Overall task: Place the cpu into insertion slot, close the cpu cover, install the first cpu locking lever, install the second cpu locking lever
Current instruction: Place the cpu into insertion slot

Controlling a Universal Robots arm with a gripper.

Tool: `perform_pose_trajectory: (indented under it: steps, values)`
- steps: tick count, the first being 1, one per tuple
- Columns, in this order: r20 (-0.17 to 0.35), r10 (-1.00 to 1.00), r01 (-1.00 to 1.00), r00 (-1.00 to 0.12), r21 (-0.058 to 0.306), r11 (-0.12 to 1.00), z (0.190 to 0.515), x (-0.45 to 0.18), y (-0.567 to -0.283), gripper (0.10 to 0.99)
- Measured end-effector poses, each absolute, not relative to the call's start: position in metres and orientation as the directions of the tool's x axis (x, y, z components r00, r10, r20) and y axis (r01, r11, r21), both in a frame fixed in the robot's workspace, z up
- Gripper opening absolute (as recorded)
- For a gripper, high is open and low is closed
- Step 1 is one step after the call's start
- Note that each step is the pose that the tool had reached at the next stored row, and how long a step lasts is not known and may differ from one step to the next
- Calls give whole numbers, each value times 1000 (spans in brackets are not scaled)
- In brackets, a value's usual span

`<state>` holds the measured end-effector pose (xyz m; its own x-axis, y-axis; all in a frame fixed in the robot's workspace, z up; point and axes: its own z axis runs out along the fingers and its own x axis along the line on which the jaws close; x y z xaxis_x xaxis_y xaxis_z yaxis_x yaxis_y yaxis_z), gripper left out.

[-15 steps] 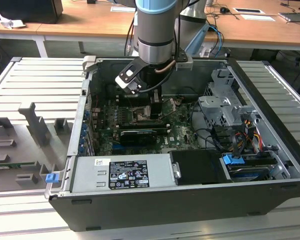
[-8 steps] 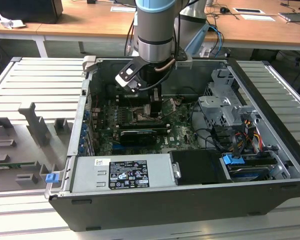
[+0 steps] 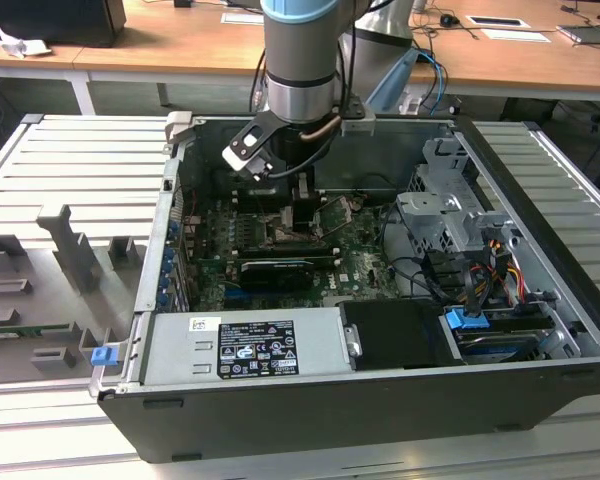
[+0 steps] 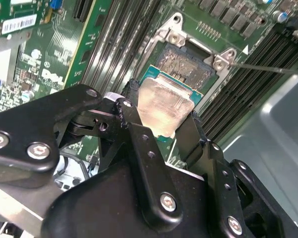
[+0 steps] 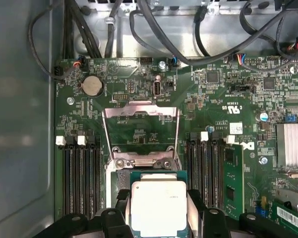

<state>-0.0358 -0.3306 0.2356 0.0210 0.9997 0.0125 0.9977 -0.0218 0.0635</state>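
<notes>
Silvery cpu (image 5: 158, 208) snug between widely parted black jaws (cpu cover (image 5: 140, 108) open)

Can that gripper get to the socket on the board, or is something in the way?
Probably yes: the gripper, shut on the cpu, hangs close over the socket; the cpu cover is swung open and nothing lies across it.

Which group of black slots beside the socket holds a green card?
The group on the ribbed silver block's side; a green card stands at its edge. The other group holds none.
</notes>
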Motion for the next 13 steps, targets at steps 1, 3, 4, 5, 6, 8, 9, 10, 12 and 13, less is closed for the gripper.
perform_pose_trajectory:
  steps: [1, 3, 4, 5, 6, 8, 9, 10, 12, 13]
  values:
    - [12, 1000, 998, 21, 63, -22, 235, -37, -331, 541]
    - [13, 1000, 998, 21, 63, -22, 234, -39, -331, 541]
    - [12, 1000, 998, 21, 63, -22, 233, -40, -331, 541]
    - [13, 1000, 998, 21, 63, -22, 232, -40, -331, 541]
    - [12, 1000, 998, 21, 63, -22, 231, -40, -331, 541]
    - [12, 1000, 998, 21, 63, -22, 229, -41, -331, 541]
    - [13, 1000, 998, 21, 63, -22, 229, -41, -331, 541]
    - [12, 1000, 998, 21, 63, -22, 228, -41, -330, 541]
    - [13, 1000, 998, 21, 63, -22, 227, -41, -330, 541]
    - [12, 1000, 998, 21, 63, -22, 226, -41, -330, 541]
